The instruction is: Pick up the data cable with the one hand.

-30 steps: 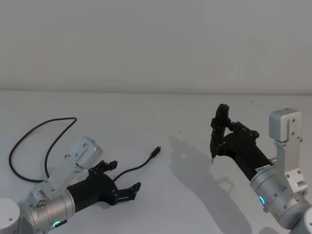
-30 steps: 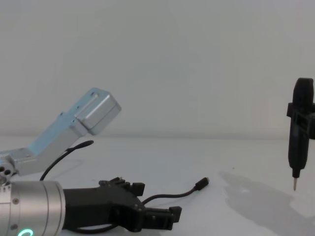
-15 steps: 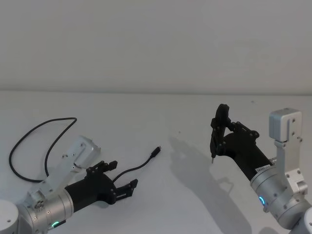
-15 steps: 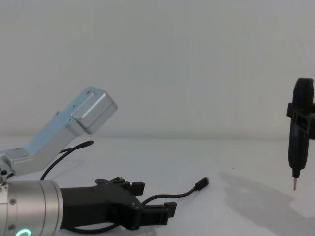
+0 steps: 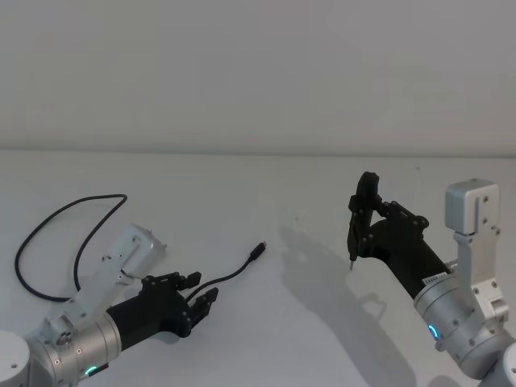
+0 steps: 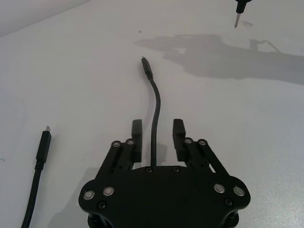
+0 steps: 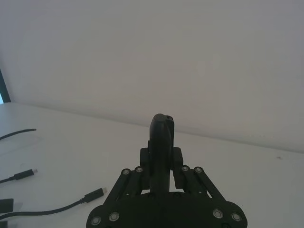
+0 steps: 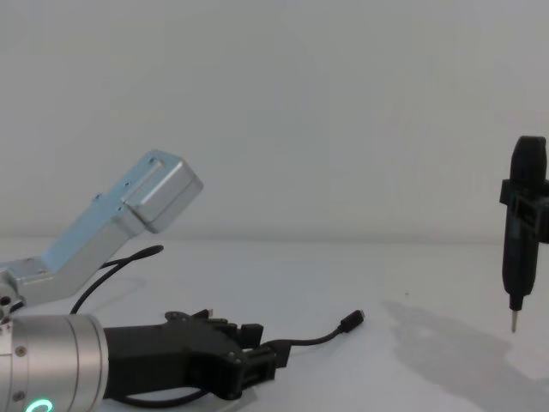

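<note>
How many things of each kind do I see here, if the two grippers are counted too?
data cable: 1
pen-shaped tool: 1
grippers: 2 (left gripper, right gripper)
Total: 4

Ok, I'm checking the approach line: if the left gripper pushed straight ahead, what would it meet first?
Probably the data cable: it lies between the fingers of the left gripper and runs straight ahead.

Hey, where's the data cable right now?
On the table's left side in the head view, the data cable runs between the open left gripper's fingers, plug end toward the centre.
</note>
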Robot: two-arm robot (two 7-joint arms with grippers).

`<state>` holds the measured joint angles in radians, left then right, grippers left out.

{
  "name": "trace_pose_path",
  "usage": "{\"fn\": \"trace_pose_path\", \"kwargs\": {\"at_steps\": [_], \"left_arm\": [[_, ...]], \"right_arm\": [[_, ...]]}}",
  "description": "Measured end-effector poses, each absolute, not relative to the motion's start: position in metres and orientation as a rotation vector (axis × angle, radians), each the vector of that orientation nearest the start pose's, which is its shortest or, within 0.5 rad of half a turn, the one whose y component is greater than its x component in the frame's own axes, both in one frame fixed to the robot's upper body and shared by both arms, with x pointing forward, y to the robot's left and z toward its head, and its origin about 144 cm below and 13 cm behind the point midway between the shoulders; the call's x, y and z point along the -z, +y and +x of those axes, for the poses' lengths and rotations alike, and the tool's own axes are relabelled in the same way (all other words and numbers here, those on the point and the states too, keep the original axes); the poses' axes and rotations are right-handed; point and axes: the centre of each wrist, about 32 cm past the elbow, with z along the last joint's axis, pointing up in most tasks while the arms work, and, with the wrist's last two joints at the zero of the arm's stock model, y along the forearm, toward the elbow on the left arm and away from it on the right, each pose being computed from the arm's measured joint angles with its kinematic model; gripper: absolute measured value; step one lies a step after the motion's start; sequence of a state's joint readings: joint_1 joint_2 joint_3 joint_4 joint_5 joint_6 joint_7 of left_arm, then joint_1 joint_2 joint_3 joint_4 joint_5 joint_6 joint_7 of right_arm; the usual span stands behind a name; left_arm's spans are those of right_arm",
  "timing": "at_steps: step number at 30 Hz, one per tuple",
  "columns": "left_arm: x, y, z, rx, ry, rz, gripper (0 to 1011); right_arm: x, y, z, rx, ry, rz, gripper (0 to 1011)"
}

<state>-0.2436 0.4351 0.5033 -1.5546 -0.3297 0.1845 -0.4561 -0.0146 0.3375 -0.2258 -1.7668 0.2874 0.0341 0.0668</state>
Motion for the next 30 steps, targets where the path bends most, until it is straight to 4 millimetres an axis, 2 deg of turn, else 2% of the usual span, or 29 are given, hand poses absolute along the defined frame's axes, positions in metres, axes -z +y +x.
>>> {"fn": "trace_pose_path", "kwargs": {"at_steps": [2,4,5,8,13,30], "left_arm": [[-1.1763,0.2123,0.4927,-0.682,0.016,0.251,319],[-1.1763,0.2123,0.4927,-0.682,0.015,0.251,287],[-1.1763,0.2123,0.4927,-0.682,0.015,0.251,220],[-1.1764,0.2124,0.4926,-0.683,0.015,0.25,130],[-1.1764,0.2123,0.4925,-0.683,0.015,0.25,36],[-1.1763,0.2123,0.4924,-0.684,0.015,0.25,36]], "right_arm": [[-1.1887,-0.2371,0.4433,1.229,-0.075,0.026,274],[-1.1887,-0.2371,0.4433,1.229,-0.075,0.026,274],[-1.1887,-0.2371,0.4433,1.229,-0.075,0.026,275],[-1.1887,-0.2371,0.4433,1.229,-0.075,0.026,275],[-1.1887,-0.2371,0.4433,1.229,-0.075,0.026,275],[-1.1895,-0.237,0.4468,1.2,-0.068,0.034,275]]}}
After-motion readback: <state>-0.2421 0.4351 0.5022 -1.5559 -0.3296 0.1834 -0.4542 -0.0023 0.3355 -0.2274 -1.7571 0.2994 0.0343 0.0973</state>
